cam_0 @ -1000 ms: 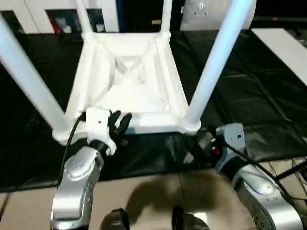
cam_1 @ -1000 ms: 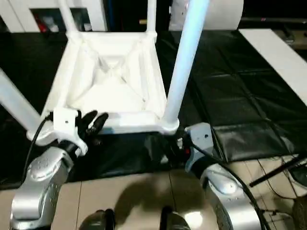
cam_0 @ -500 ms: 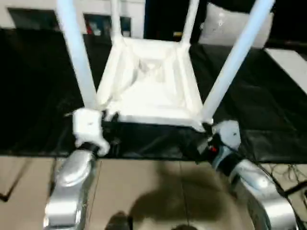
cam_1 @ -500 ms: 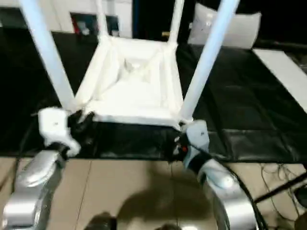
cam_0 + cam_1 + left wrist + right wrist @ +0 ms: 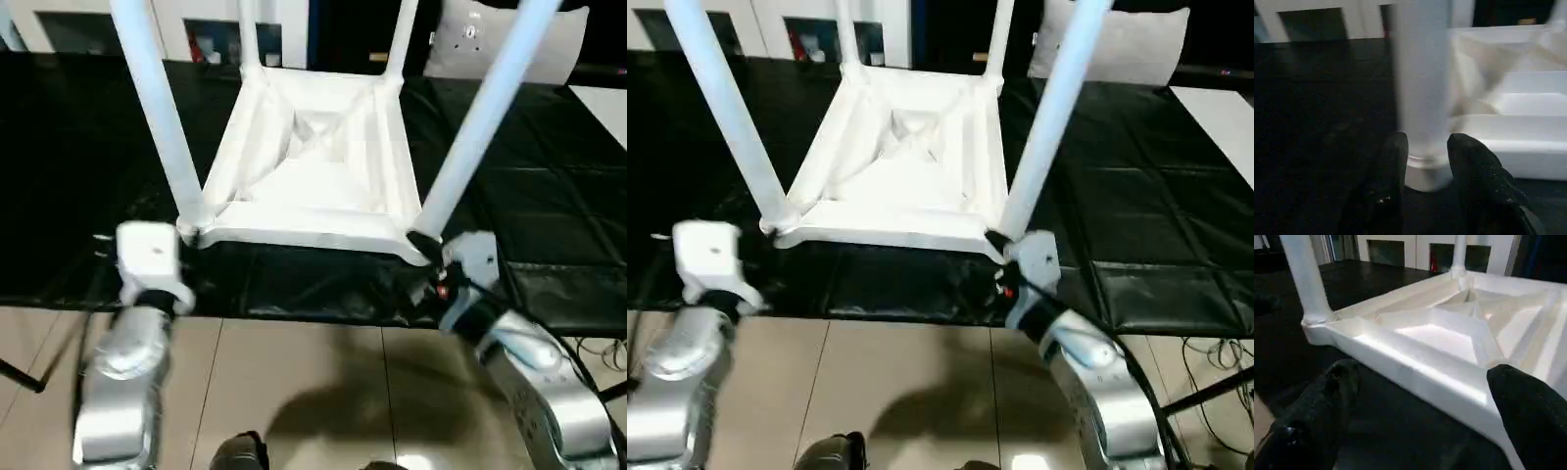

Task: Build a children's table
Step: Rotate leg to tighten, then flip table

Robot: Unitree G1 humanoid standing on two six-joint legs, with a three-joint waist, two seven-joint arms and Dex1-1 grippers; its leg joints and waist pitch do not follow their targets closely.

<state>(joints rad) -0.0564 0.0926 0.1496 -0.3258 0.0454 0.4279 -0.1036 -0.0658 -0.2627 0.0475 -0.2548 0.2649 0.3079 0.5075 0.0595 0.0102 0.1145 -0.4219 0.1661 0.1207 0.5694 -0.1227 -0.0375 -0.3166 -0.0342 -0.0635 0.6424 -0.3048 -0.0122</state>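
No brand, label or writing can be read on anything here. There is one children's table (image 5: 313,166), lying upside down on the black-covered surface (image 5: 549,196) close to its near edge, ribbed underside up, with four white legs standing up from its corner sockets: the near-left leg (image 5: 157,108), the near-right leg (image 5: 480,117), and two far legs (image 5: 397,39) at the back corners. Two grippers are at its near side. The left gripper (image 5: 1425,161) sits at the near-left corner, its two black fingers (image 5: 1393,166) closely flanking the foot of the near-left leg where it meets the socket; whether they press on it or merely stand just beside it cannot be told. The right gripper (image 5: 1420,396) is at the near-right corner, its fingers (image 5: 1327,396) released and spread wide, one to each side of the table top's rim without touching it. Behind the surface stands a white cabinet (image 5: 211,24) with glass doors.
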